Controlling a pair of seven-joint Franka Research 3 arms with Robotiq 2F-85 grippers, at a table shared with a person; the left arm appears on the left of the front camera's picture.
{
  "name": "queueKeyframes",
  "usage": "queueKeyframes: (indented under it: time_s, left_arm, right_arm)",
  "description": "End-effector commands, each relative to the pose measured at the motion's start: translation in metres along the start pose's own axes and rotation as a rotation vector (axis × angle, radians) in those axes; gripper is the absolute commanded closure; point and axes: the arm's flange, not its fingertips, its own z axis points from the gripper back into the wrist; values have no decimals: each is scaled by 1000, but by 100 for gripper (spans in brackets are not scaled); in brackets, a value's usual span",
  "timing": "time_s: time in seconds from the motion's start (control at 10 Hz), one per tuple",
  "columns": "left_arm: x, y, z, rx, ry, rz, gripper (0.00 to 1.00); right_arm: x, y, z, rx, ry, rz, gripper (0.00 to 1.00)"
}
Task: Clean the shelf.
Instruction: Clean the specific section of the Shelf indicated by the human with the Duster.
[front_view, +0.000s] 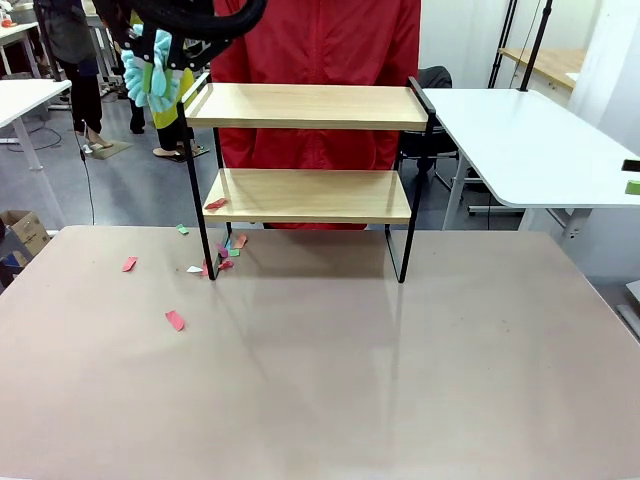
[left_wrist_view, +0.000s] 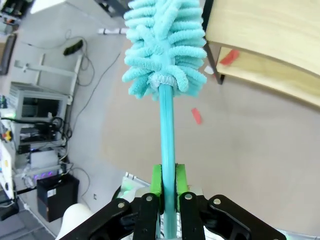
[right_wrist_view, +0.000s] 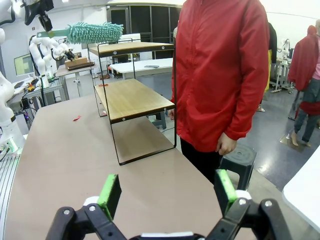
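Observation:
The shelf (front_view: 305, 106) stands at the table's far middle, two light wooden boards in a thin black frame; it also shows in the right wrist view (right_wrist_view: 132, 98). My left gripper (left_wrist_view: 168, 186) is shut on the handle of a turquoise fluffy duster (left_wrist_view: 165, 45). The duster (front_view: 150, 80) hangs in the air just left of the top board's left end. A red paper scrap (front_view: 215, 204) lies on the lower board's left end. My right gripper (right_wrist_view: 167, 194) is open and holds nothing, low over the table's right side, well away from the shelf.
Paper scraps lie on the table: a small pile (front_view: 225, 255) by the shelf's front left leg, and single red scraps (front_view: 129, 264) (front_view: 175, 320) further left. A person in a red jacket (front_view: 320, 60) stands right behind the shelf. A white table (front_view: 520, 140) stands at the right.

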Motion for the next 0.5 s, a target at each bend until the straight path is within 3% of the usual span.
queueKeyframes:
  time_s: [0.0, 0.1, 0.4]
  left_arm:
    - [0, 3, 2, -77, -16, 17, 87]
    - [0, 0, 0, 0, 0, 0, 87]
    - [1, -4, 0, -18, -4, -4, 87]
  right_arm:
    - [4, 1, -1, 2, 1, 7, 0]
    - [4, 1, -1, 2, 1, 7, 0]
    - [4, 1, -1, 2, 1, 7, 0]
